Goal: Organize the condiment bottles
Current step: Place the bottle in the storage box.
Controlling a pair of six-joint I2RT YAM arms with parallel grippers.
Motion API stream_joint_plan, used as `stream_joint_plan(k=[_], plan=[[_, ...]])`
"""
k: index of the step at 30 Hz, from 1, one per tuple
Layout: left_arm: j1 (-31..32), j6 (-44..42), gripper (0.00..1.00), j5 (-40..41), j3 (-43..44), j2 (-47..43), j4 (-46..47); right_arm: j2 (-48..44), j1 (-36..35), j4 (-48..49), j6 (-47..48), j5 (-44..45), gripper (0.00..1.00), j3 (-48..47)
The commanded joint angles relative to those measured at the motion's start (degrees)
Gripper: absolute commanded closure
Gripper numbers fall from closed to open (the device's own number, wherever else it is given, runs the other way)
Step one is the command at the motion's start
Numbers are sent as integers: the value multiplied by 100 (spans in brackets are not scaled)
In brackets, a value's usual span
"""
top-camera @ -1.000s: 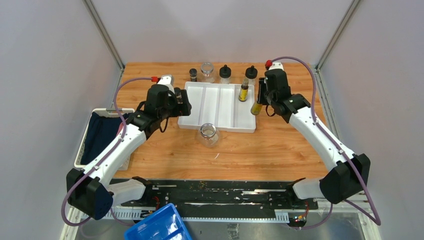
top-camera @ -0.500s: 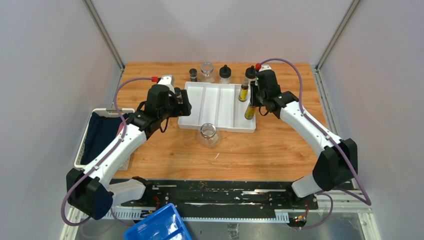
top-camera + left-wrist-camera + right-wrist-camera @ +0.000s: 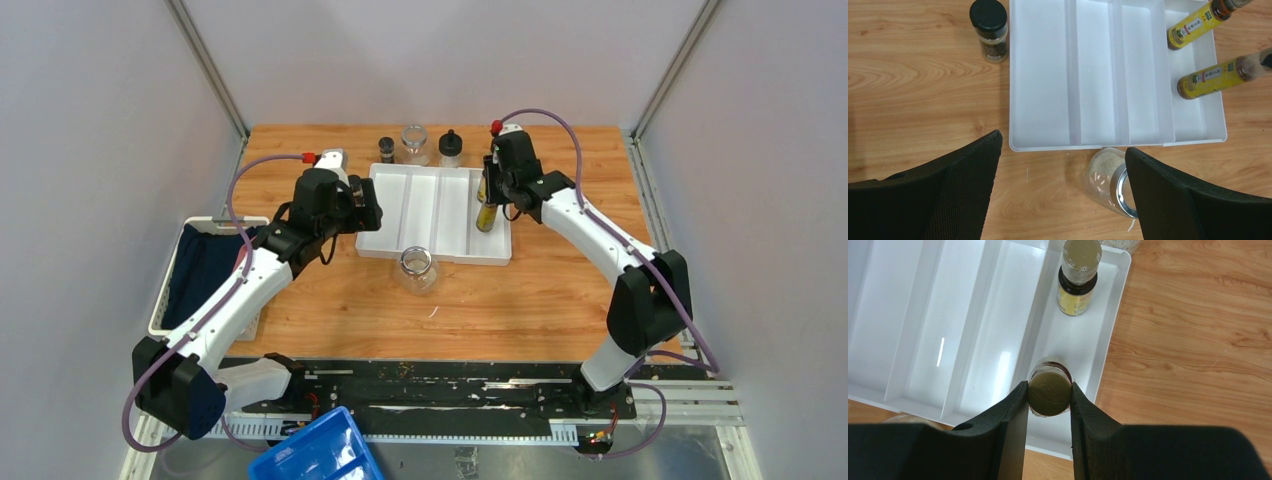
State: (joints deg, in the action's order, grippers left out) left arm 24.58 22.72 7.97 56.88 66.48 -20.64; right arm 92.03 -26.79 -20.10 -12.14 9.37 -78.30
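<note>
At the far left sits a white slatted basket (image 3: pixel 160 300) with dark cloth in it. Your left gripper (image 3: pixel 352 212) hangs by the left edge of the white divided plastic tray (image 3: pixel 430 235), fingers spread wide, holding nothing. Beyond the tray's far edge stand a tiny dark black-capped shaker (image 3: pixel 386 149), a clear glass jar (image 3: pixel 414 143) and a round black-capped bottle (image 3: pixel 450 148). A second clear glass jar (image 3: pixel 417 269) lies just off the tray's near edge.

Your right gripper (image 3: pixel 487 200) is clamped on a slim yellow oil bottle (image 3: pixel 1049 392). The bottle is upright, long axis vertical, cap up, base down in the tray's rightmost compartment. The cap sits squarely between the black fingers (image 3: pixel 1013 410), one pad on each side. You cannot tell whether the base touches the tray floor.

The right wrist view shows the grip end-on. The left wrist view shows both yellow bodies side on. The second slim yellow oil bottle (image 3: pixel 1078 280) stands at the far end of that compartment, apart from the held one; from above, the gripper mostly hides it
</note>
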Motion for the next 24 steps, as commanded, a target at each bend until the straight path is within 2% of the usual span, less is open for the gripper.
stream_joint_plan(k=[1, 24], plan=[[47, -48, 0, 47, 148, 23, 7, 122, -140, 234, 116, 41, 100, -298], [47, -71, 0, -58, -23, 179, 196, 487, -158, 370, 294, 250, 100, -173]])
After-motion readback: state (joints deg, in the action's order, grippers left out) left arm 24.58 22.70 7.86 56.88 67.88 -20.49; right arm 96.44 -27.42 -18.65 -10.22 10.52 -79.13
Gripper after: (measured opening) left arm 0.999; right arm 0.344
